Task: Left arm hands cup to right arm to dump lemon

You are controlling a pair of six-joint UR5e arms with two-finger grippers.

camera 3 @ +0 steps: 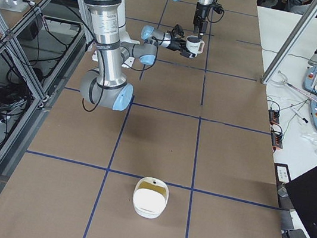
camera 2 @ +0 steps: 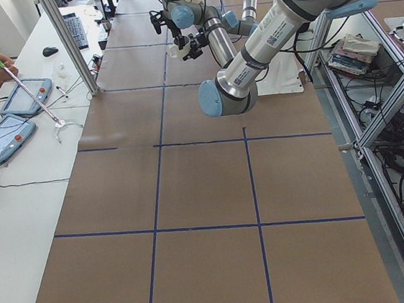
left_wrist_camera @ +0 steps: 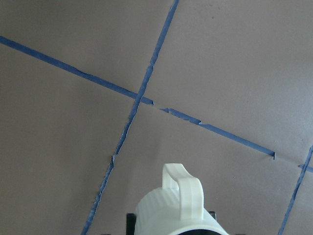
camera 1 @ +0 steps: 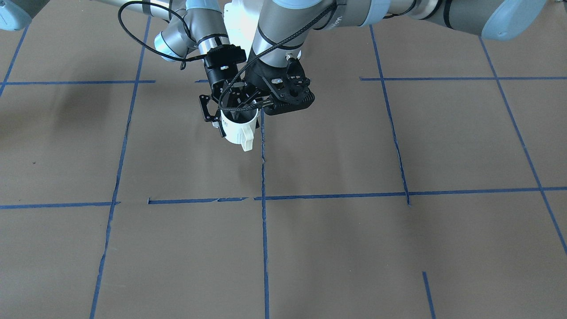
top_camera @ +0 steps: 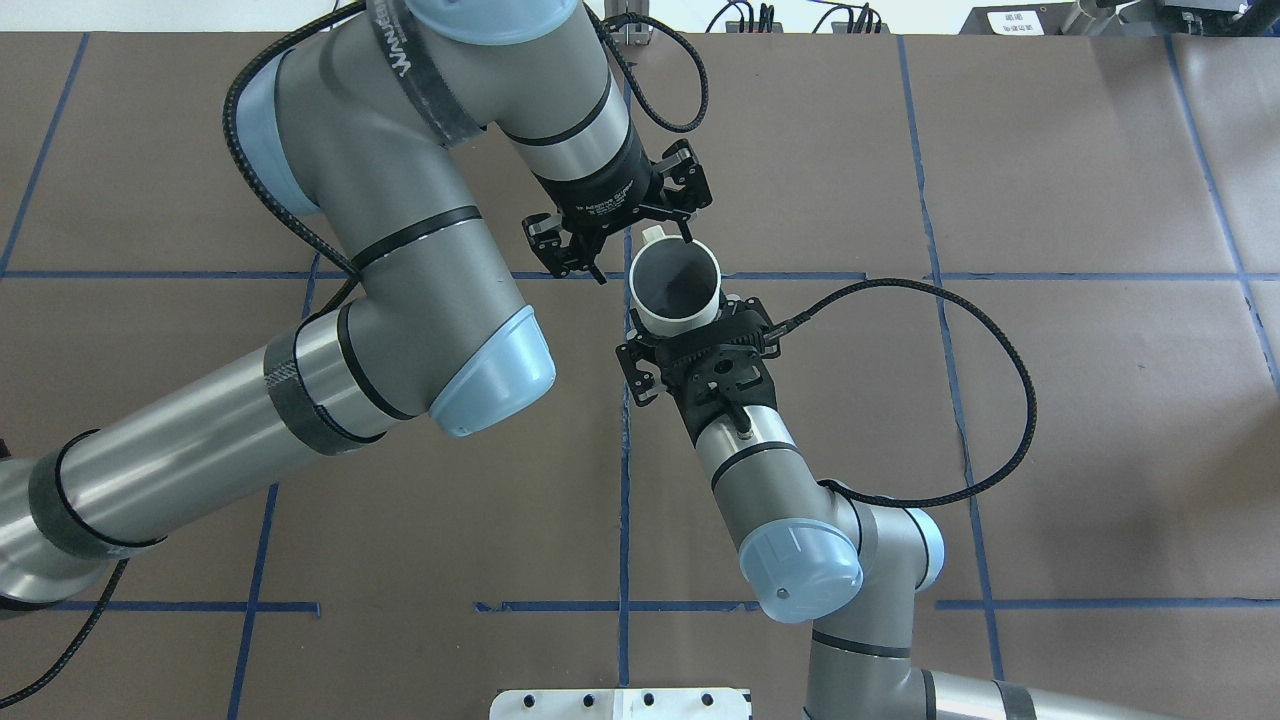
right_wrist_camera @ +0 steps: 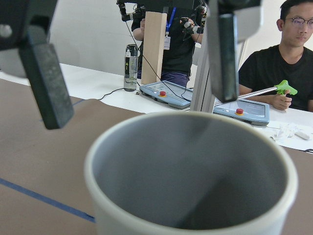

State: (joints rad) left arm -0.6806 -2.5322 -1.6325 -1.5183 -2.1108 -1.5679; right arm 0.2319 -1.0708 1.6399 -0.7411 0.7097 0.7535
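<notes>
The white smooth cup (top_camera: 672, 318) hangs upright above the table's middle, its handle (left_wrist_camera: 182, 188) pointing away from the robot. My right gripper (top_camera: 680, 315) reaches in level from the robot's side and is shut on the cup's walls. My left gripper (top_camera: 644, 255) points straight down over the far rim and stands open. Its fingers (right_wrist_camera: 46, 83) hang wide apart above the rim, touching nothing. The cup's grey inside (right_wrist_camera: 195, 171) shows no lemon in the part I can see.
A white tub (camera 3: 149, 197) with a yellowish inside stands on the brown, blue-taped table toward the robot's right end. Operators sit at a side table (right_wrist_camera: 98, 88) beyond the far edge, with teach pendants (right_wrist_camera: 166, 95) and a bottle (right_wrist_camera: 130, 66).
</notes>
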